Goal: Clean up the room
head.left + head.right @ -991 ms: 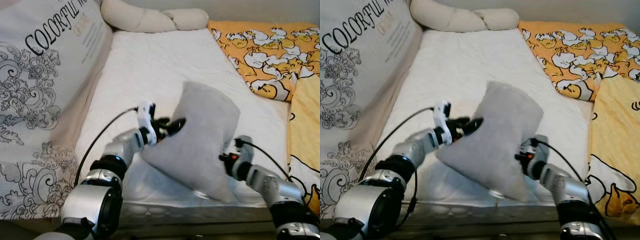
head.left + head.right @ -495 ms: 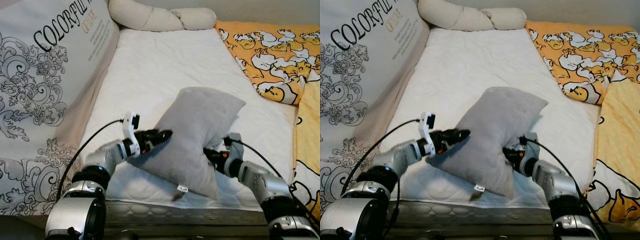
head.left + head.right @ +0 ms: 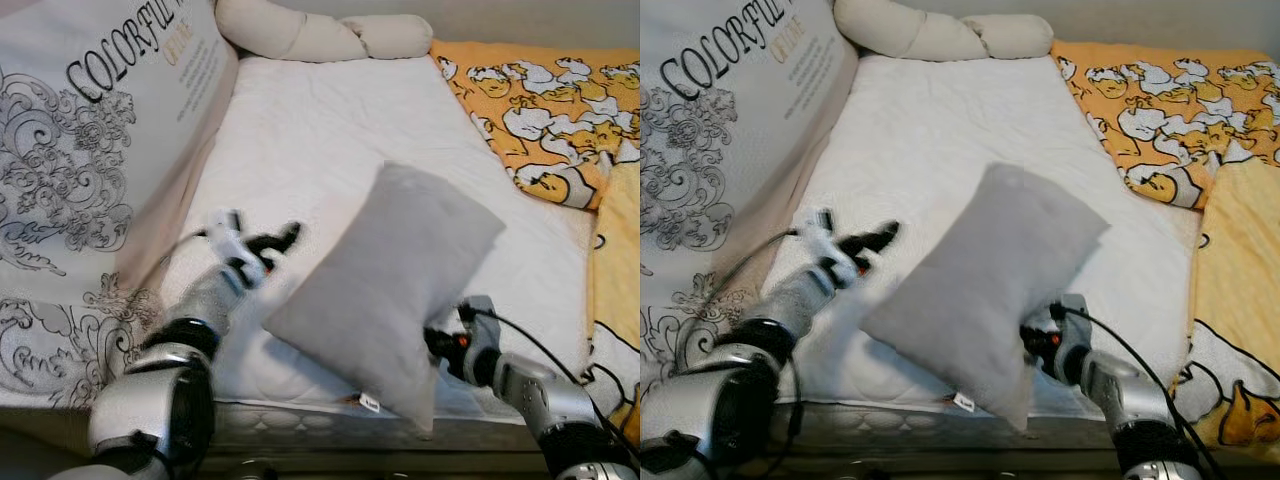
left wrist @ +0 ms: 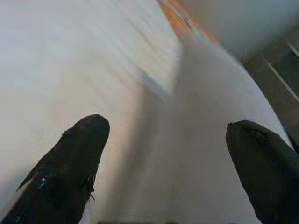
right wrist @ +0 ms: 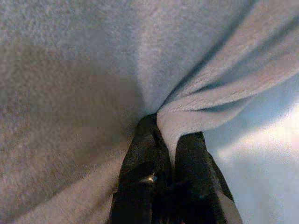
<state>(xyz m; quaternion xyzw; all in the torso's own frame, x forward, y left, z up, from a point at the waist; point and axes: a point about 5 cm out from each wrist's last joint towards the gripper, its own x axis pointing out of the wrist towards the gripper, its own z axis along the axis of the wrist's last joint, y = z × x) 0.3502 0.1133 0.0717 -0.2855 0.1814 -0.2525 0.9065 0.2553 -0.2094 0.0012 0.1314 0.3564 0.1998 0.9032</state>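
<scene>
Over the bed's [image 3: 330,130] near edge, your right claw [image 5: 170,140] pinches a fold of the grey pillow [image 3: 390,290]; left claw [image 3: 262,243] spread, off it. Soft, light, floppy: grab deep fabric.

The left gripper [image 4: 166,154] reaches forward with fingers spread wide, while the right gripper [image 5: 170,140] is pinched tight on grey fabric.

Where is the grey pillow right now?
The grey pillow is held tilted above the near edge of the white mattress, centre-right in the eye views, pinched by the right gripper; the open left gripper is just off its left side.
</scene>
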